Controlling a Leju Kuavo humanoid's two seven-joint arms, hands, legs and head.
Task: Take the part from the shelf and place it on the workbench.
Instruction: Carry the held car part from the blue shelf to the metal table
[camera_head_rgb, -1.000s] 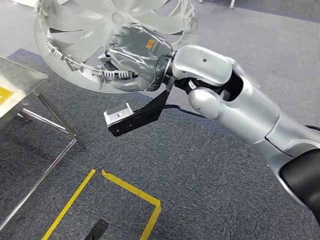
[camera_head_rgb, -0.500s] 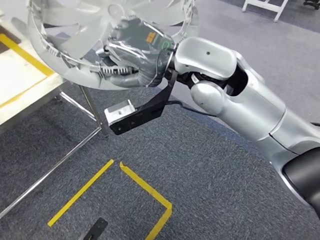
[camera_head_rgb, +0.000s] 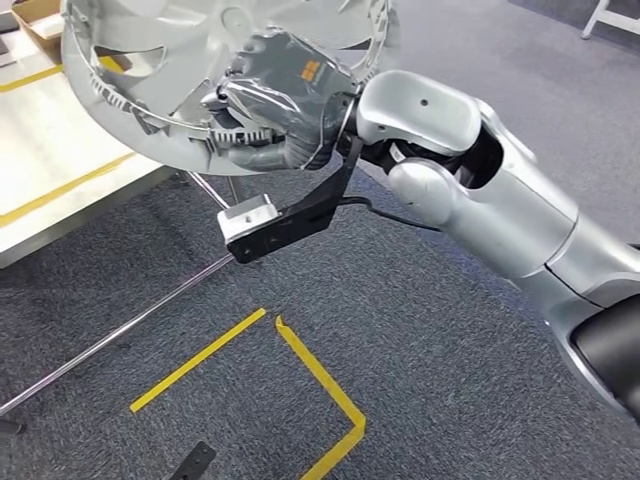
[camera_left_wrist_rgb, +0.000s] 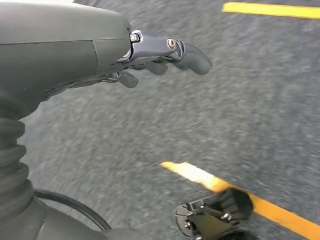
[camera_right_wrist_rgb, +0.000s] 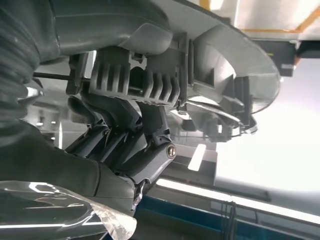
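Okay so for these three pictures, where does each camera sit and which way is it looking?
Head view: high on the body, looking forward and down at carpet, the workbench, the right hand gripping the fan-shaped part.
Left wrist view: behind the hanging left hand, facing taped carpet.
Right wrist view: behind the right hand, under the part.
Shared: head and right wrist show hand and part.

The right hand (camera_right_wrist_rgb: 124, 145) holds the big grey part (camera_right_wrist_rgb: 211, 65) by its edge. Its dark fingers (camera_right_wrist_rgb: 151, 160) curl up around a ribbed bit of the rim. Shiny clear wrap (camera_right_wrist_rgb: 64, 210) covers the wrist. A bright desk (camera_right_wrist_rgb: 275, 15) with orange lines sits behind.
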